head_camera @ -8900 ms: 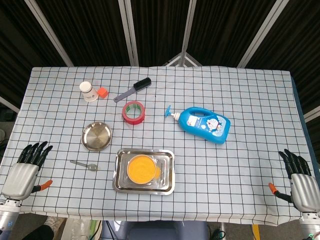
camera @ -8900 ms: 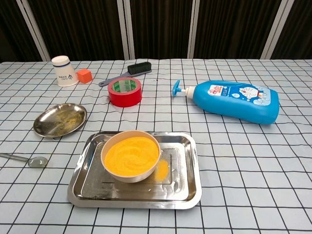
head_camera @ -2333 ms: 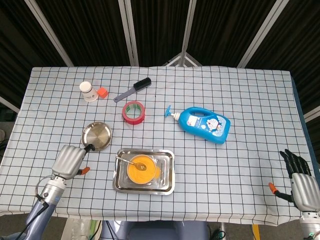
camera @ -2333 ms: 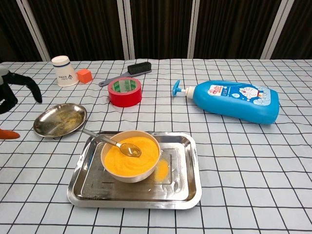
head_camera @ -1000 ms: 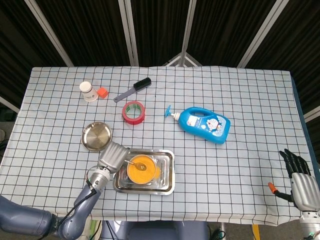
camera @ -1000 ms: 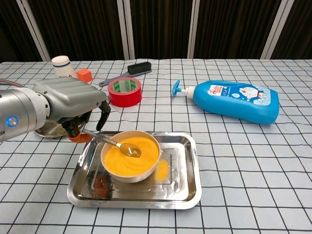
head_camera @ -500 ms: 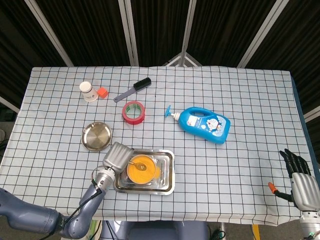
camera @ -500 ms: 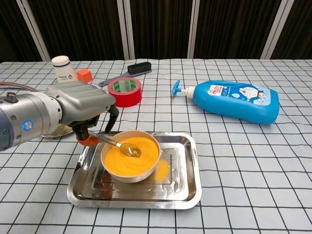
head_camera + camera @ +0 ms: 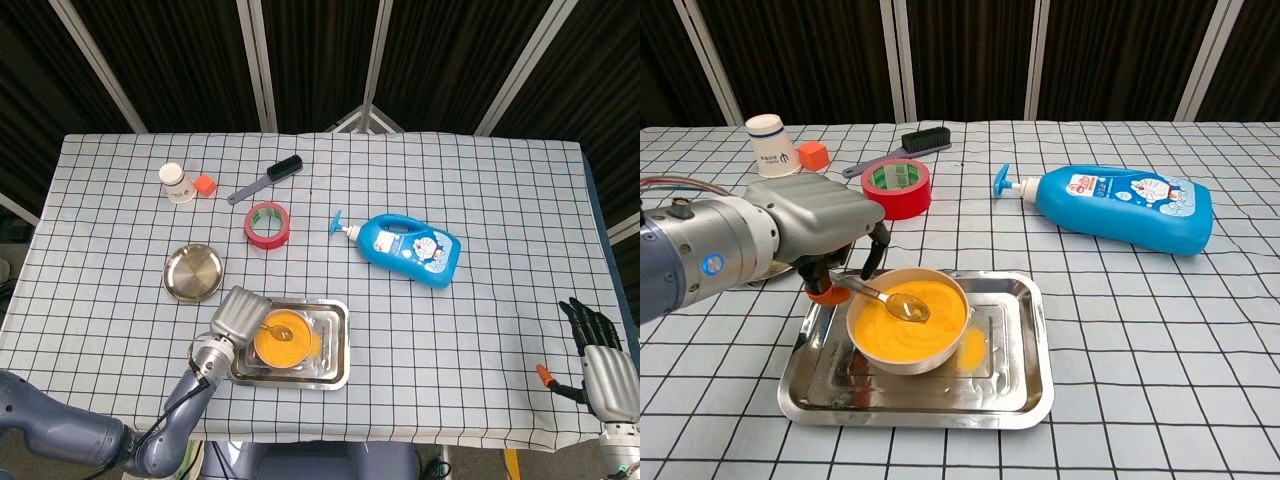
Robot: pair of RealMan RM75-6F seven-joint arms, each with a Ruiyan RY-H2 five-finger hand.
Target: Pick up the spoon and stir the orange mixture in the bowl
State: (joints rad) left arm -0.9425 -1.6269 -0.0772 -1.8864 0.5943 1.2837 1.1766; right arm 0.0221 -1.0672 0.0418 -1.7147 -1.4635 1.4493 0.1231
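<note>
Left robot hand [image 9: 825, 232] had advanced to the spoon [image 9: 885, 297] handle, fingers curled around its left end though grip unconfirmed; handle ran left-right, scoop in the bowl [image 9: 908, 347].

— What's on the tabletop [image 9: 480, 330]?
— A checked cloth, and on it a steel tray [image 9: 1010, 385], round dish [image 9: 193, 272], red tape roll [image 9: 896, 187], blue bottle [image 9: 1125, 208], brush [image 9: 266, 179], paper cup [image 9: 771, 145] and orange block [image 9: 813, 155].

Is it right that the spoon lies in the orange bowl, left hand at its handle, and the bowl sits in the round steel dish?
Not quite. The bowl sits in the rectangular tray, as the chest view shows. The spoon lies in it, left hand at its handle.
</note>
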